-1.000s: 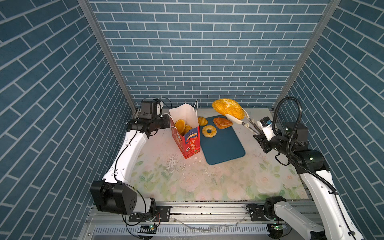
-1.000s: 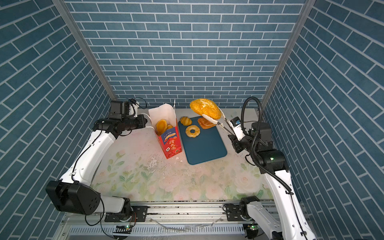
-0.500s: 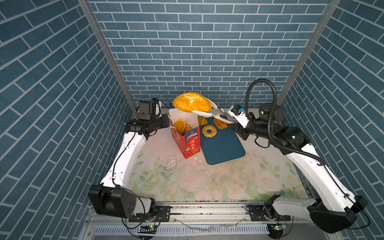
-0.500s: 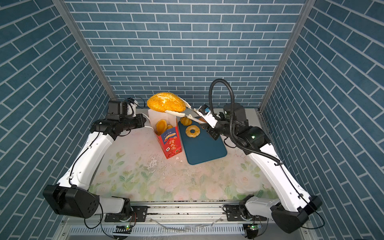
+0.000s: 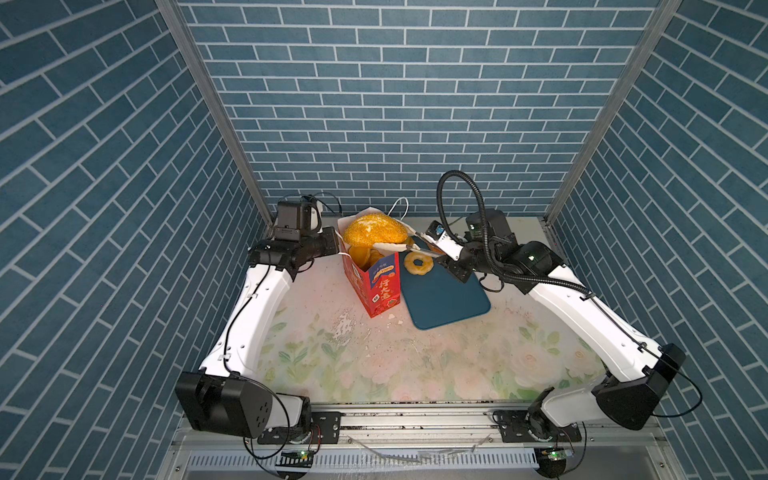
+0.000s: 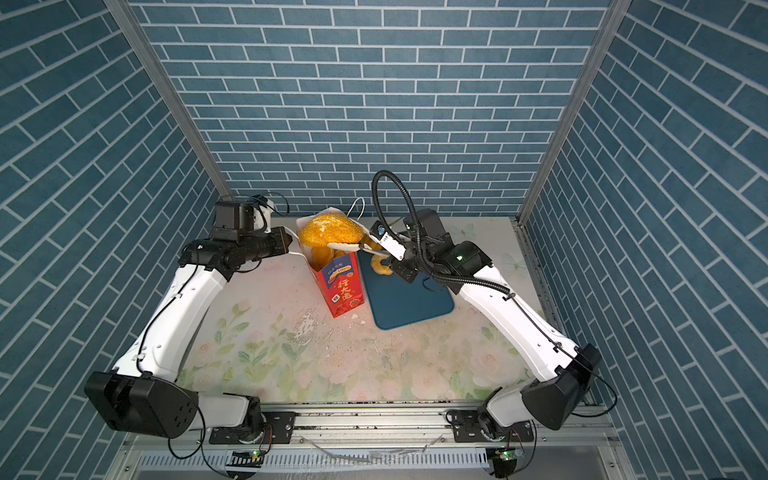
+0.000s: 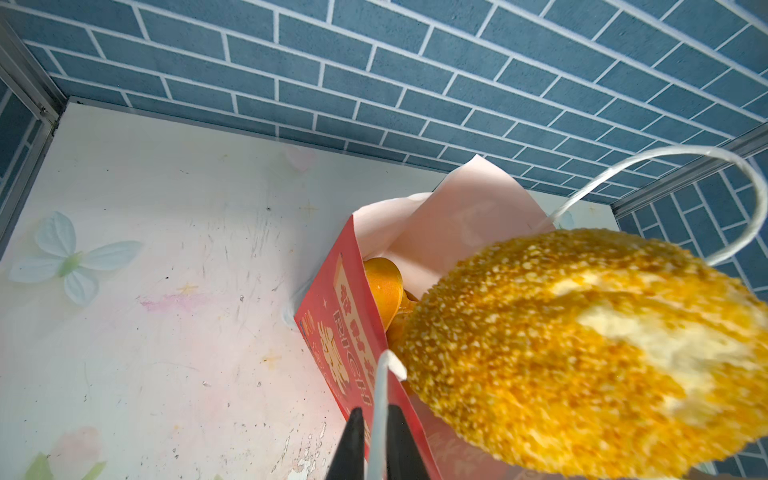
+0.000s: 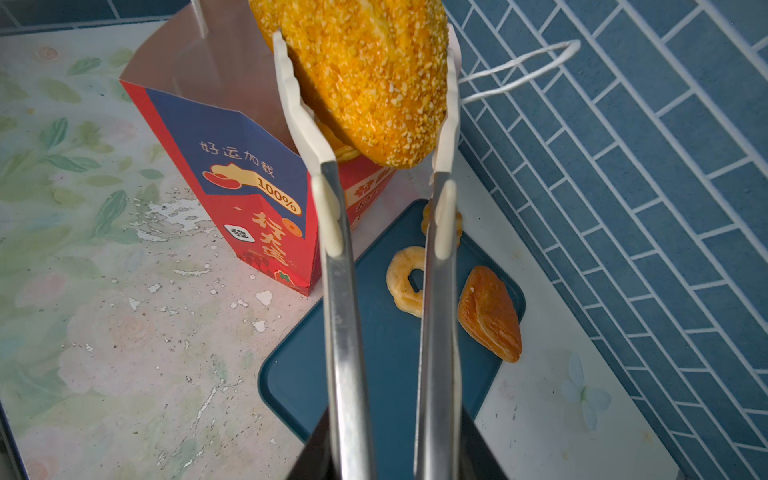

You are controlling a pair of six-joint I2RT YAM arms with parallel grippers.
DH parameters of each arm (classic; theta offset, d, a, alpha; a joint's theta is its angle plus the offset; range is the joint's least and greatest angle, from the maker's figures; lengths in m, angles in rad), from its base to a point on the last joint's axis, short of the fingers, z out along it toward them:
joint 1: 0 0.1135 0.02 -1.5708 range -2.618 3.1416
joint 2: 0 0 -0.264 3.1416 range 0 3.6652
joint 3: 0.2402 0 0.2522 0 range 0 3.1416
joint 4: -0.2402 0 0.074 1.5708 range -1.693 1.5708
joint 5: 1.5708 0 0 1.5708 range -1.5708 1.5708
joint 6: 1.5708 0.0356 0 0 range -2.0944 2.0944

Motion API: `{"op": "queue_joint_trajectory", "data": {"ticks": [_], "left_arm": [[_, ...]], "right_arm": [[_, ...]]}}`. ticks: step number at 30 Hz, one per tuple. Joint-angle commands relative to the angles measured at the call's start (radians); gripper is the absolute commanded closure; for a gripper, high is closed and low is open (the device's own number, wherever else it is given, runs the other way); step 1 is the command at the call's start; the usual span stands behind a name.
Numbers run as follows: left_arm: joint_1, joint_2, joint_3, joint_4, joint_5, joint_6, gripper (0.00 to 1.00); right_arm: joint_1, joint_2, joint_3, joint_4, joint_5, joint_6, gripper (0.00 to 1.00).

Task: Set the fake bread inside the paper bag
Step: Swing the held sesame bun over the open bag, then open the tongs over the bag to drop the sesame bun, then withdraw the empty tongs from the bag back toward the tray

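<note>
- The right gripper [image 8: 392, 455] is clamping narrowly on a pair of metal tongs [image 8: 336, 291], and the tongs' white tips are pinching the oval loaf [image 8: 365, 75] from both sides.
- The oval loaf [image 5: 374, 229], golden-orange and crumb-coated, is hanging tilted over the open mouth of the paper bag [image 5: 380, 286] in both top views. Whether its underside is touching the rim cannot be told from these angles.
- The paper bag [image 6: 343, 291] is standing upright on the floral table [image 5: 374, 365], just beside the teal tray [image 5: 444, 299]. Its white inside is showing at the top.
- The left gripper [image 7: 374, 419] is closing tightly on a white cord handle [image 7: 380, 386], with the cord running between its two black fingers. The second handle [image 7: 706, 162] is looping free on the bag's far side.
- Several golden pastries [image 7: 382, 282] are lying inside the bag, below the loaf.
- On the tray, a braided ring [image 8: 401, 282] and a flat reddish-brown pastry [image 8: 490, 316] are lying near each other.
- A small pastry [image 8: 424, 220] is peeking out from behind one tong arm, too hidden to make out its shape.
</note>
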Motion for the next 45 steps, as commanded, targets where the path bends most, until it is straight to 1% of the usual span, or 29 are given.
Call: {"op": "queue_joint_trajectory", "data": {"ticks": [1, 2, 4, 7, 12, 20, 26, 28, 30, 35, 41, 43, 45], "left_arm": [[0.003, -0.007, 0.0, 0.004, 0.007, -0.004, 0.86], [0.003, -0.005, 0.005, 0.002, 0.008, -0.003, 0.86], [0.003, -0.002, 0.013, -0.004, 0.008, -0.001, 0.86], [0.003, 0.004, 0.015, -0.004, 0.009, -0.003, 0.86], [0.003, 0.005, 0.017, -0.004, 0.009, 0.0, 0.86], [0.003, 0.01, 0.018, -0.003, 0.013, 0.002, 0.86], [0.003, 0.011, 0.017, -0.001, 0.015, 0.002, 0.86], [0.003, 0.009, 0.015, -0.001, 0.015, 0.003, 0.86], [0.003, 0.006, 0.014, 0.0, 0.015, 0.004, 0.86], [0.003, 0.007, 0.014, 0.0, 0.015, 0.003, 0.87], [0.003, 0.017, 0.026, -0.003, 0.007, 0.012, 0.87], [0.003, 0.024, 0.037, -0.007, 0.004, 0.017, 0.87], [0.003, 0.027, 0.046, -0.011, 0.001, 0.023, 0.87]], "right_arm": [[0.017, 0.015, 0.065, 0.026, 0.061, 0.026, 0.97], [0.02, 0.022, 0.074, 0.022, 0.071, 0.027, 0.95], [0.029, 0.033, 0.087, 0.02, 0.075, 0.025, 0.83], [0.037, 0.04, 0.099, 0.028, 0.084, 0.026, 0.75], [0.039, 0.037, 0.102, 0.027, 0.089, 0.02, 0.65], [0.041, 0.036, 0.095, 0.014, 0.105, 0.025, 0.63], [0.043, 0.037, 0.099, 0.017, 0.062, 0.04, 0.61], [0.043, 0.038, 0.1, 0.02, 0.053, 0.044, 0.57], [0.042, 0.036, 0.101, 0.026, 0.054, 0.046, 0.56], [0.044, 0.037, 0.108, 0.042, 0.056, 0.045, 0.56], [0.044, -0.009, 0.111, 0.122, 0.043, 0.068, 0.58], [0.042, -0.033, 0.115, 0.14, 0.07, 0.086, 0.6], [0.038, -0.056, 0.117, 0.147, 0.122, 0.093, 0.61]]}}
